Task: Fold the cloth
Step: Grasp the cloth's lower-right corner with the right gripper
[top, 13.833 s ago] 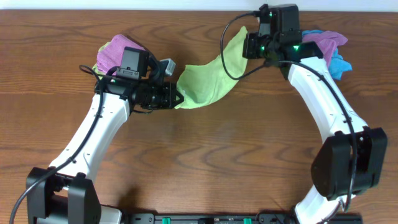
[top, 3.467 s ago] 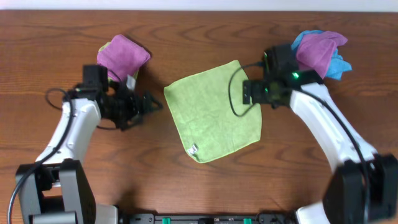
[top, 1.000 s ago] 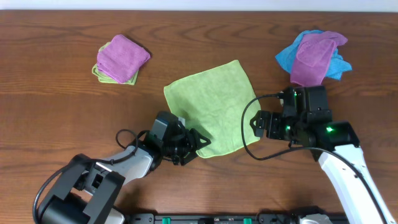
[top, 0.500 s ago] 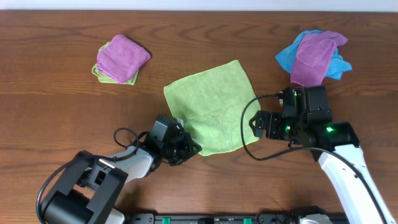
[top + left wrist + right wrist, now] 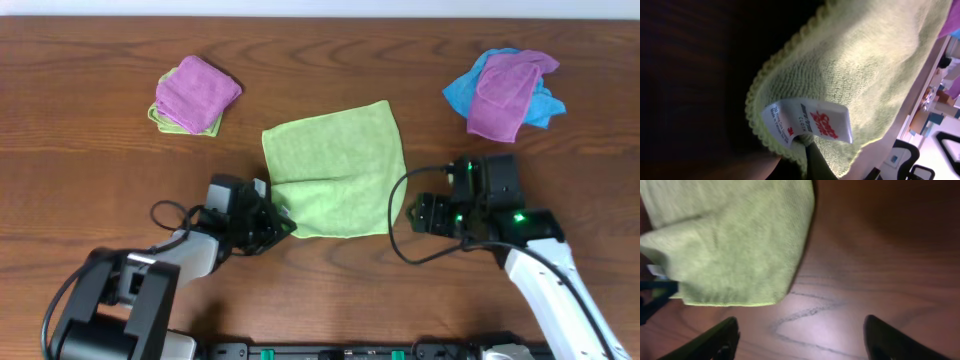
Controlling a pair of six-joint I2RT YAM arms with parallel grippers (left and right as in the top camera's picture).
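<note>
Clearly lime-green and creased midway, the cloth (image 5: pixel 335 170) has its white-tagged corner (image 5: pixel 807 122) pinched in the closed left hand (image 5: pixel 274 222); the right hand (image 5: pixel 800 337) gapes empty.

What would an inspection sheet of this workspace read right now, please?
Surface: wooden table, brown wood grain.
Job's things: lime-green cloth at centre, creased across; white tag at its pinched corner.
Clutter: folded purple cloth on a green cloth, far left; second purple cloth on a blue cloth, far right.
Grippers: left gripper shut on the cloth's tagged corner; right gripper open, just short of the cloth's near right corner.
Cables: left black cable and right black cable loop beside the wrists.
Surroundings: pale strip beyond the table's far edge.
</note>
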